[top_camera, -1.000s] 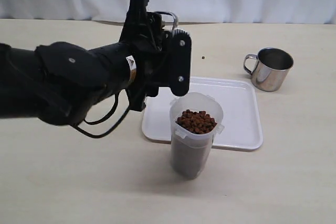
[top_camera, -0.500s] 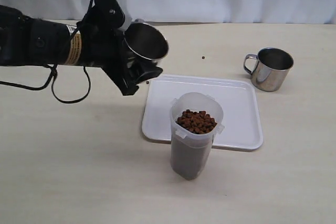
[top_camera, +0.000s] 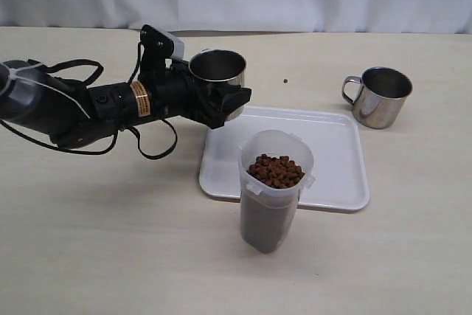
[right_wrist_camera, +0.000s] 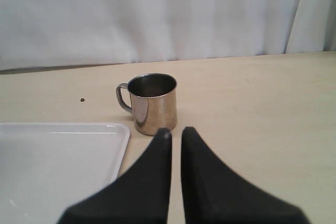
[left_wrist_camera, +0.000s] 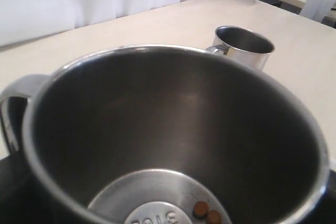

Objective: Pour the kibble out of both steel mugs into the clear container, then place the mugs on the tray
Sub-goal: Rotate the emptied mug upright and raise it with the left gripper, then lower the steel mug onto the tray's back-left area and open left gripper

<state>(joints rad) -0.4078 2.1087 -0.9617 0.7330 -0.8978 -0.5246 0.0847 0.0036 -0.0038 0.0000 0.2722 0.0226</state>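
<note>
My left gripper [top_camera: 225,99] is shut on a steel mug [top_camera: 218,73], held upright just above the far left corner of the white tray [top_camera: 332,145]. In the left wrist view this mug [left_wrist_camera: 173,129] fills the picture, with two kibble pellets [left_wrist_camera: 206,212] left on its bottom. The clear container [top_camera: 274,189] stands in front of the tray, full of kibble [top_camera: 276,170] up to near the rim. The second steel mug [top_camera: 380,97] stands on the table right of the tray and looks empty. My right gripper [right_wrist_camera: 175,132] is shut on nothing, a short way from that mug [right_wrist_camera: 152,102].
One stray pellet [top_camera: 285,81] lies on the table beyond the tray, also seen as a stray pellet [right_wrist_camera: 82,99] in the right wrist view. The tray's corner [right_wrist_camera: 58,161] lies ahead of my right gripper. A white curtain closes off the back.
The left arm has swung down and away from the container. The mug has turned from tipped to upright and now sits low over the tray's far left corner.
</note>
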